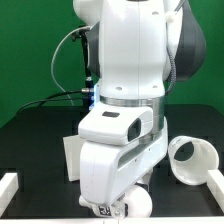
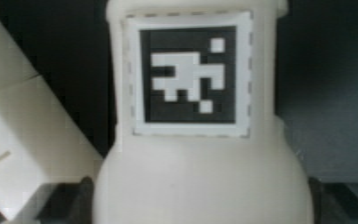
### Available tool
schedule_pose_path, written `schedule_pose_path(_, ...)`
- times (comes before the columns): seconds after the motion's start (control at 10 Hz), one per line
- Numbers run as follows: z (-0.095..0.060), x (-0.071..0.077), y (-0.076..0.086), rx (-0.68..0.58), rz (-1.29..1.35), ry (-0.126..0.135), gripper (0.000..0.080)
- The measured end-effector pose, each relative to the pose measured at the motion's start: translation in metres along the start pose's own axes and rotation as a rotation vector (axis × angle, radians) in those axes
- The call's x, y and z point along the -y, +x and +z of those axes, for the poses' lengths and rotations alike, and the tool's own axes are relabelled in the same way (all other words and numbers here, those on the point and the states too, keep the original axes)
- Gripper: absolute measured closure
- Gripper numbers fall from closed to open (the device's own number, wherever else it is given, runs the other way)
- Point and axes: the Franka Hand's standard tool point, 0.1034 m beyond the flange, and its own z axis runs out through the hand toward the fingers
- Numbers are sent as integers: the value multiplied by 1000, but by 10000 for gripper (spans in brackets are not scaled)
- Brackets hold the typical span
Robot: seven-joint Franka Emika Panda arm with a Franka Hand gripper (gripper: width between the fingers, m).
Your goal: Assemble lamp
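Observation:
The white bulb [image 2: 197,150] fills the wrist view, with a black-and-white tag [image 2: 190,75] on its neck. Its wide body sits between my dark fingers [image 2: 60,197], which press on both its sides. My gripper [image 2: 197,200] is shut on the bulb. In the exterior view the arm hides most of the gripper; a rounded white part with a tag [image 1: 104,209] shows under the hand at the bottom edge. The cone shade [image 1: 192,160] lies on its side at the exterior view's right, its opening toward the camera. I cannot see the square base.
A flat white sheet [image 1: 71,153] lies behind the arm at the exterior view's left. White rails stand at the front left [image 1: 8,186] and front right [image 1: 214,196] of the black table. A slanted white surface [image 2: 16,110] runs beside the bulb in the wrist view.

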Motion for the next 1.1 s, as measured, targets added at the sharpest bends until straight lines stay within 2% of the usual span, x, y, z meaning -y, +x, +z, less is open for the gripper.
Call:
schedule_pose_path(0.1,-8,3,-2,2,50,0,232)
schedule_pose_path(0.3,-20,11,-15,30,117,25,229)
schedule_pose_path(0.4,-27,13,-26,49,181,70,229)
schedule_pose_path(0.5,-35,17,-35,89,273,162,229)
schedule_pose_path(0.6,-40,7,-31,65,254,129,229)
schedule_pose_path(0.9,-38,9,-31,65,253,130,229)
schedule_pose_path(1.0,-40,7,-30,60,301,118,229)
schedule_pose_path(1.1,-49,9,-32,54,356,100,229)
